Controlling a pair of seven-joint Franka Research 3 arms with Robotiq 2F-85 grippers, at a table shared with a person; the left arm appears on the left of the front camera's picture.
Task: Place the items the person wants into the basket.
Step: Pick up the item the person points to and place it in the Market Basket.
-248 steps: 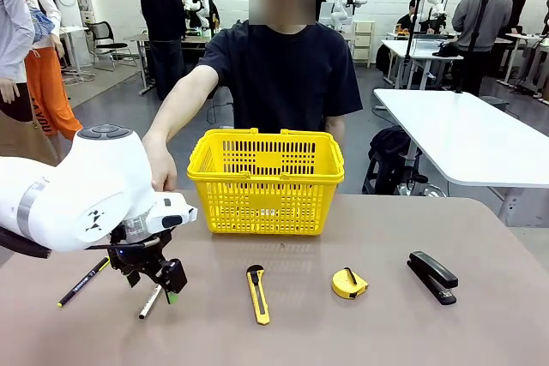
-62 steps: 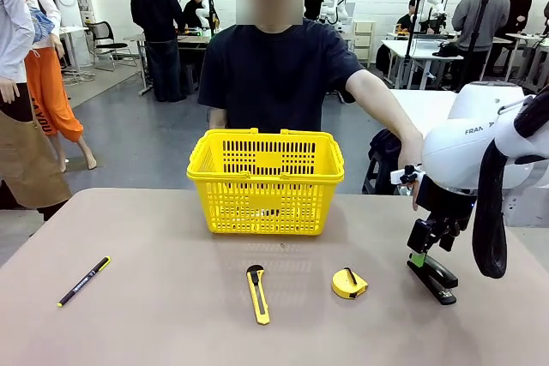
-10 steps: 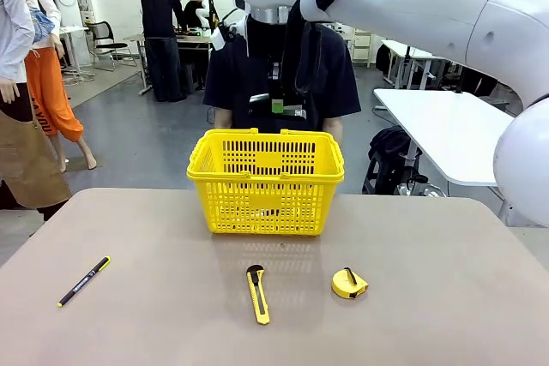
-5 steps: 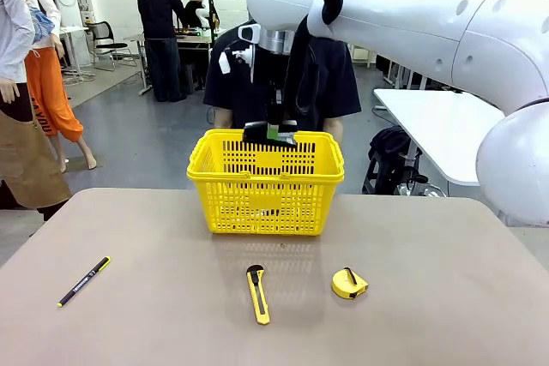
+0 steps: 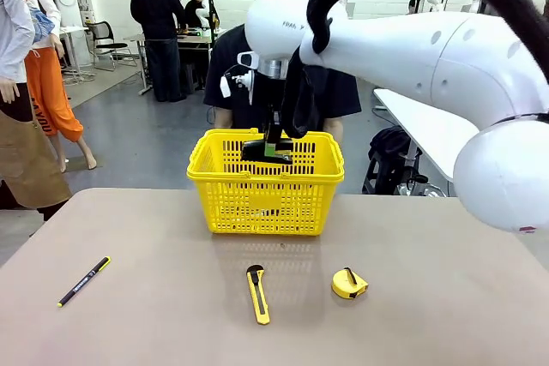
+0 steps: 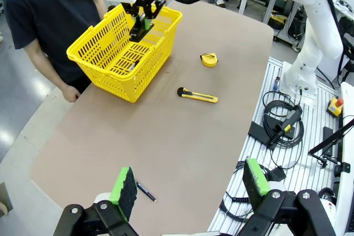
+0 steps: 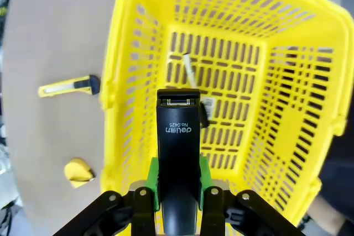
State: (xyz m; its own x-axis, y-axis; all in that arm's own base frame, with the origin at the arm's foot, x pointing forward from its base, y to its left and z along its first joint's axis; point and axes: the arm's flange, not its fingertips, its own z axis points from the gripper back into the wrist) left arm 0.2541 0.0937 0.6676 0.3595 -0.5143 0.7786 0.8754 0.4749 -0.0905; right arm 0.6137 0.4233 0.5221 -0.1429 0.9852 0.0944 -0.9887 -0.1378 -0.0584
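Note:
My right gripper (image 5: 268, 145) is shut on the black stapler (image 5: 262, 147) and holds it level just inside the top of the yellow basket (image 5: 257, 170). In the right wrist view the stapler (image 7: 178, 142) sits between green pads over the basket floor, where the white marker (image 7: 189, 73) lies, partly hidden behind the stapler. The yellow tape measure (image 5: 349, 283) rests on the table in front of the basket, to the right. The person (image 5: 341, 92) in the dark T-shirt stands behind the basket. My left gripper (image 6: 191, 186) hangs open high above the table's near left corner.
A yellow utility knife (image 5: 257, 294) lies in front of the basket, left of the tape measure. A black pen (image 5: 83, 281) lies near the table's left edge. My right arm (image 5: 412, 49) arches over the table's right half.
My right gripper has come down with the stapler from above the basket to its rim level. Nothing still on the table has moved.

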